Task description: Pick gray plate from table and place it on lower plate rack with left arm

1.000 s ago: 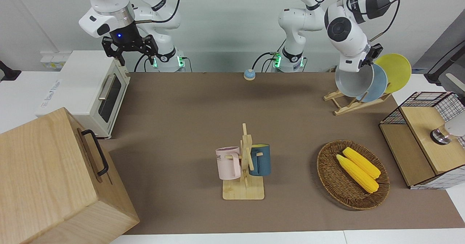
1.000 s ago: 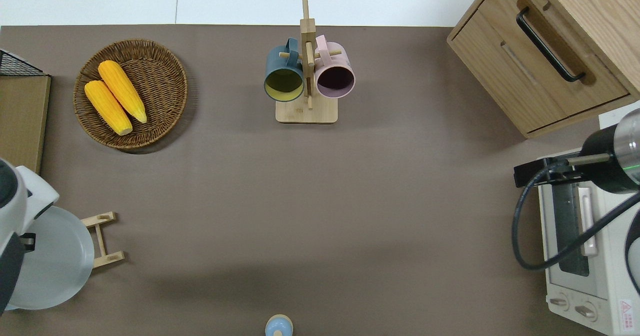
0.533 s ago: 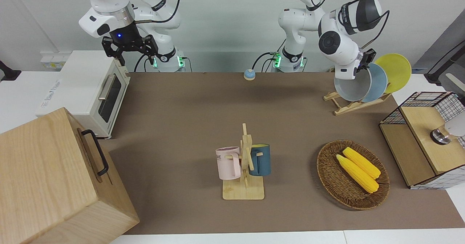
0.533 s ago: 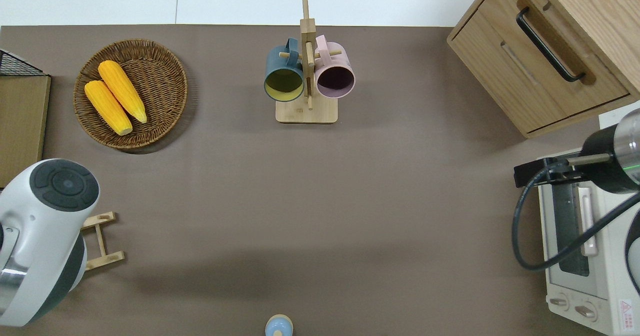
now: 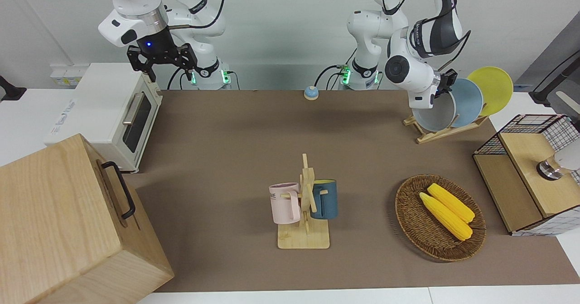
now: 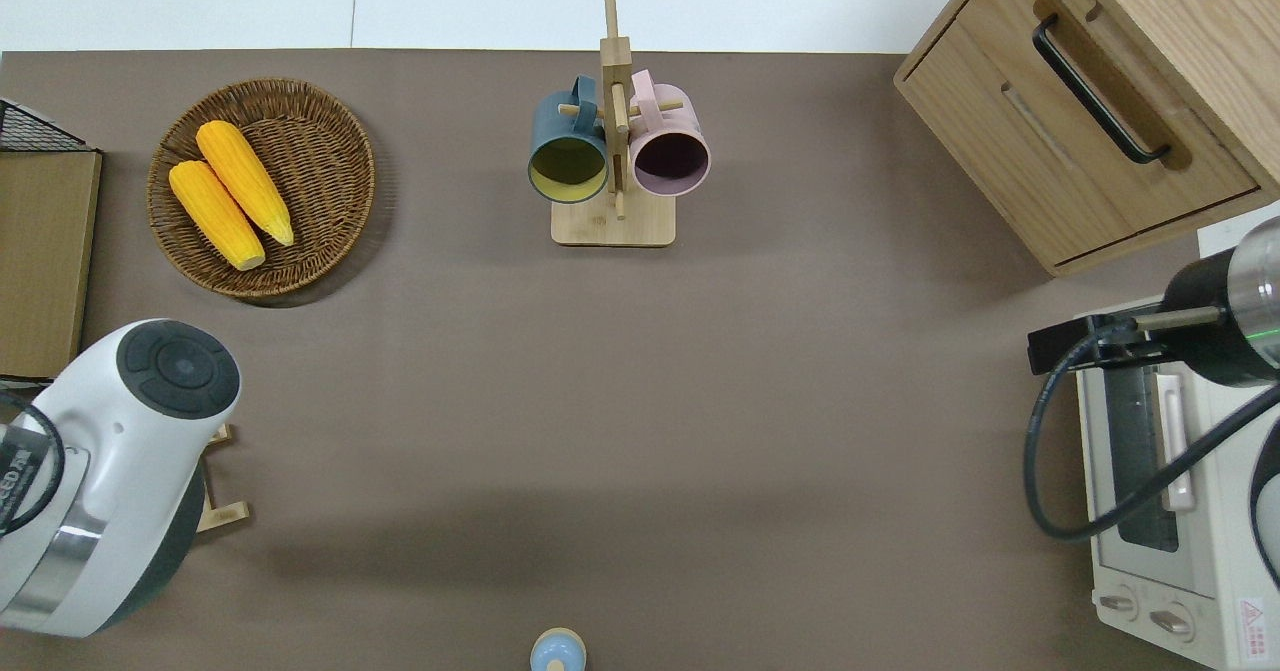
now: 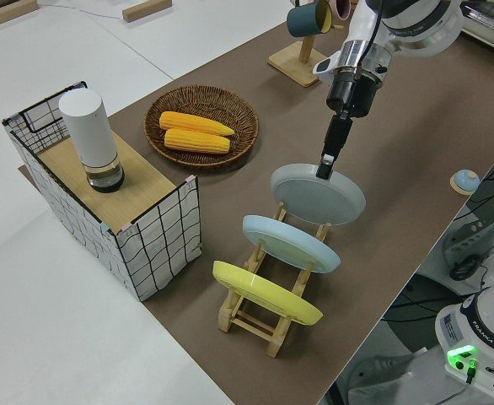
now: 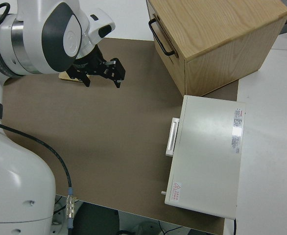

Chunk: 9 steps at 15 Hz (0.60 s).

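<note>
I have the gray plate [image 7: 318, 193] off the worktop [image 5: 253, 150] and at the lower plate rack [image 7: 268, 291], so the pick is done and the placing is nearly done. In the left side view the left gripper [image 7: 325, 166] comes down from twelve o'clock with its fingers pinched on the plate's upper rim, and the plate sits tilted at the end of the rack nearest to the robots. The light-blue plate [image 7: 291, 243] and the yellow plate [image 7: 266, 293] lean in the slots farther from the robots, at about seven o'clock from the gray one in that view.

I judge that the plate's lower edge is down at the rails, but I cannot tell whether it is fully seated between the pegs, since the plate hides them. What is left, as I read it: confirm the plate rests in its slot, spread the fingers, and lift the left arm [image 5: 410, 70] clear without nudging the rim.

The right gripper [image 5: 161, 59] is parked, its fingers spread apart and holding nothing.
</note>
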Available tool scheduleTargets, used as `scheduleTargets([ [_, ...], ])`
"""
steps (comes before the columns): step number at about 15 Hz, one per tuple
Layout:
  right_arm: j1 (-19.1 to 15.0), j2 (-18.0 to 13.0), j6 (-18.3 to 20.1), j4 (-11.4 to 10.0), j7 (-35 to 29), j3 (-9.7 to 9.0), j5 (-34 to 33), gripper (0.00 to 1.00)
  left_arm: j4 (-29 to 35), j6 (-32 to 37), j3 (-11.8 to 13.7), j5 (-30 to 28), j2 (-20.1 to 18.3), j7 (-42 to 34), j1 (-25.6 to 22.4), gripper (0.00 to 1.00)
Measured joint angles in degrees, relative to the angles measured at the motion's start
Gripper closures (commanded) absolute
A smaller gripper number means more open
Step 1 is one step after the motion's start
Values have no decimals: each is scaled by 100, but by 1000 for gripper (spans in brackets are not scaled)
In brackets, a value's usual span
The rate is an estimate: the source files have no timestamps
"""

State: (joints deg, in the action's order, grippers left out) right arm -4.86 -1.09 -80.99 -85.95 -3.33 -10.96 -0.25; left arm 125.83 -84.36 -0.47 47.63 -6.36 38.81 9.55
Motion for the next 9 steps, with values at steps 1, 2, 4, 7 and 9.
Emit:
scheduleTargets([
  [1,0,0,0,0,0,0,0,11,7,0,-1,3,30,39,0,1000],
  [2,0,0,0,0,0,0,0,11,15,-1,-1,5,50,70,0,1000],
  [4,0,0,0,0,0,0,0,11,50,-5,-1,6,83,126,0,1000],
  [7,0,0,0,0,0,0,0,11,93,-10,-9,6,191,321,1,1000],
  [9,0,0,0,0,0,0,0,13,112,-31,-27,6,279,417,4,1000],
])
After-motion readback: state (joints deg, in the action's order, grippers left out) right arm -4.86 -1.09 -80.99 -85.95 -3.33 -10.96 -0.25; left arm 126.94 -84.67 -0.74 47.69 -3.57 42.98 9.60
